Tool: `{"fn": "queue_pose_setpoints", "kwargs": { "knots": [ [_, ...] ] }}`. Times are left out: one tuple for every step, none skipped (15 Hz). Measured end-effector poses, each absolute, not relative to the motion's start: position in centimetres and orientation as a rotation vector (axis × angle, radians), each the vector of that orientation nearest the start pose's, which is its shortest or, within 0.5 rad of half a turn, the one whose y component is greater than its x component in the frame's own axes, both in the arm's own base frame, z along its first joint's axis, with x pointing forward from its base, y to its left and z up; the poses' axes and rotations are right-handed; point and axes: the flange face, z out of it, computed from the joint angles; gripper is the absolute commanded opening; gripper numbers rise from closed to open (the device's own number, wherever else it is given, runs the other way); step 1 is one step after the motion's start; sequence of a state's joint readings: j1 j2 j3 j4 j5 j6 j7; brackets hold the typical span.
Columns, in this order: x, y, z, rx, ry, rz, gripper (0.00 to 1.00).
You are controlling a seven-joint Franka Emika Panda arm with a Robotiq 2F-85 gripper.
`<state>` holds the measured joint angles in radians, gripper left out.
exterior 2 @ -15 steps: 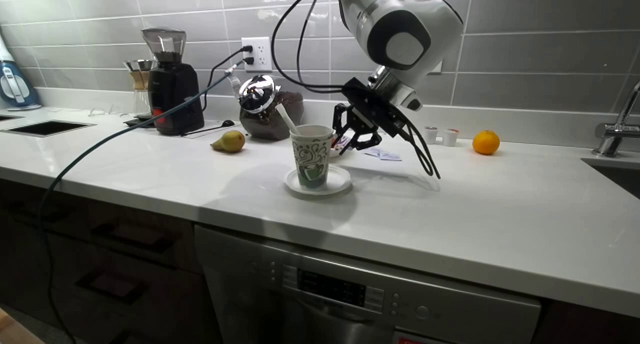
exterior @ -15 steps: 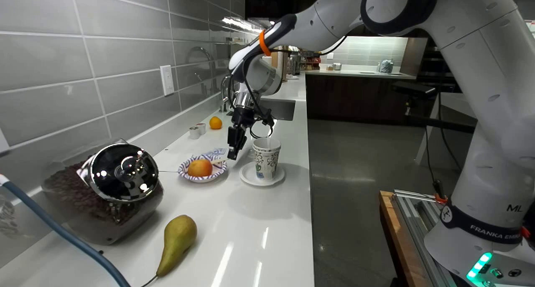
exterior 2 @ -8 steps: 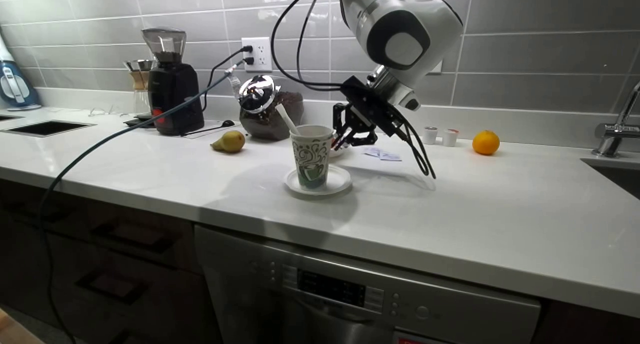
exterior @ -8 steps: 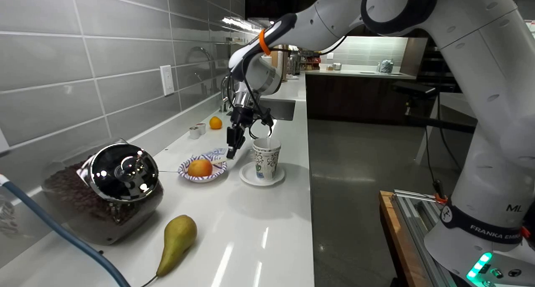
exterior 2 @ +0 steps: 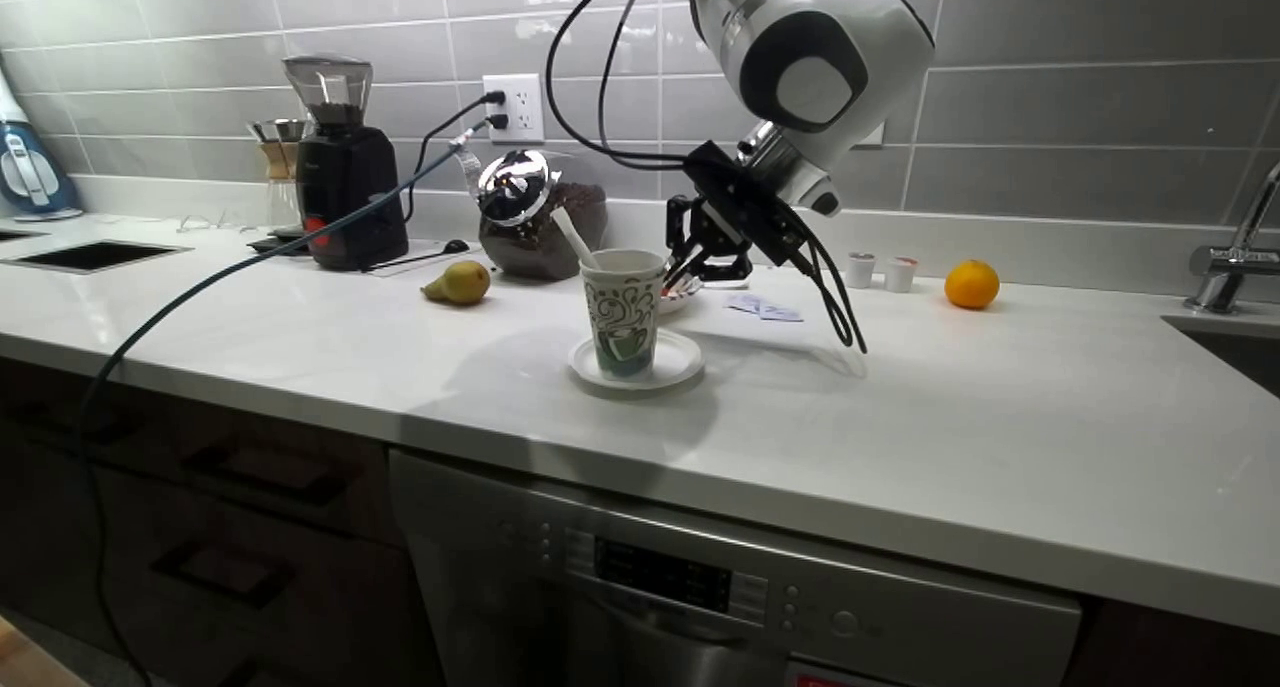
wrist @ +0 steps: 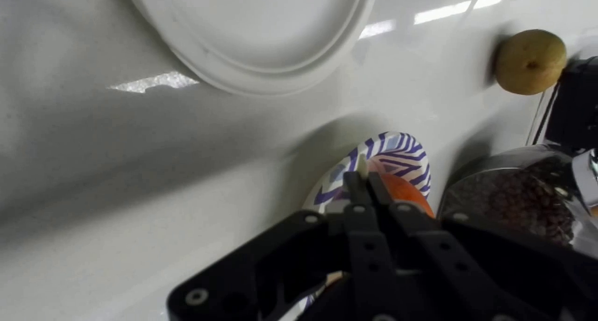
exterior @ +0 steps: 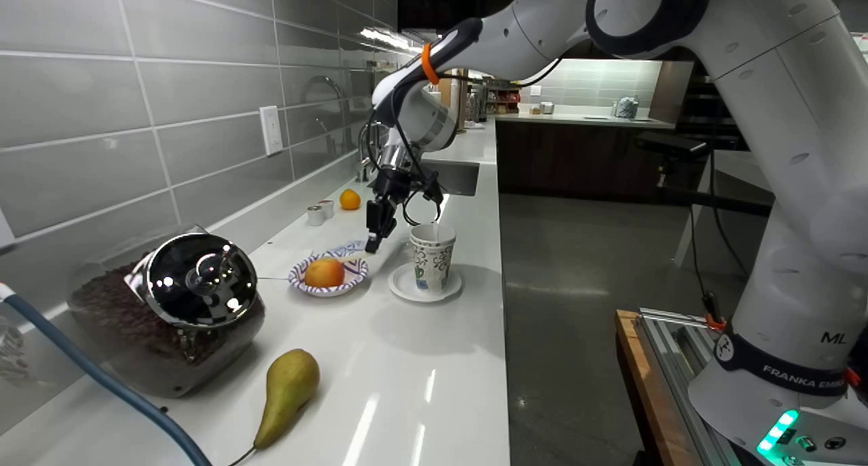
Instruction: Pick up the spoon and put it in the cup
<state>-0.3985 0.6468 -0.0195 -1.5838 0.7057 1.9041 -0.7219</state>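
The spoon point(exterior: 351, 257) is a pale slender piece at the shallow purple-patterned dish point(exterior: 317, 289), beside an orange fruit point(exterior: 324, 273). My gripper point(exterior: 371, 246) is shut on its end at the dish's edge. In the wrist view the fingertips point(wrist: 361, 174) are close together, with the pale spoon tip point(wrist: 363, 165) between them; the spoon's far end is hidden. The gripper point(exterior 2: 676, 275) is behind the cup in an exterior view. The tall white cup point(exterior 2: 622, 312) with dark swirls stands upright on a white plate point(exterior 2: 680, 365). Another white slender handle point(exterior 2: 573, 235) leans out of it.
A pear point(exterior: 288, 395) and a glass jar point(exterior: 183, 310) lie along the counter. Paper packets point(exterior 2: 765, 309), small pods point(exterior 2: 900, 274) and an orange point(exterior 2: 972, 284) are behind the gripper. The counter edge point(exterior: 505, 357) runs beyond the cup. Cables point(exterior 2: 835, 297) hang from the wrist.
The fingers have closed from open to together around the spoon's end. The gripper has risen slightly, and the spoon's end has risen with it. The cup and plate have not moved.
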Motion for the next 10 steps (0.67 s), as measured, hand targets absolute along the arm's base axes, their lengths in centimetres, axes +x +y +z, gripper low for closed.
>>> {"fn": "queue_pose_setpoints", "kwargs": {
  "knots": [
    [63.2,-22.8,25.0,-2.458,0.059,-0.084,0.01],
    [63.1,-22.9,25.2,-2.458,0.064,-0.083,0.01],
    [63.1,-23.0,25.6,-2.46,0.071,-0.086,0.01],
    [63.1,-23.1,26.2,-2.463,0.075,-0.093,0.01],
    [63.0,-23.3,27.0,-2.467,0.077,-0.103,0.01],
    [62.8,-23.4,27.9,-2.47,0.076,-0.115,0.01],
    [62.6,-23.5,28.9,-2.471,0.076,-0.122,0.01],
    [62.2,-23.5,29.9,-2.469,0.077,-0.124,0.01],
    [61.7,-23.6,30.8,-2.466,0.082,-0.12,0.01],
    [61.0,-23.6,31.8,-2.459,0.093,-0.109,0.01]
  ]
}}
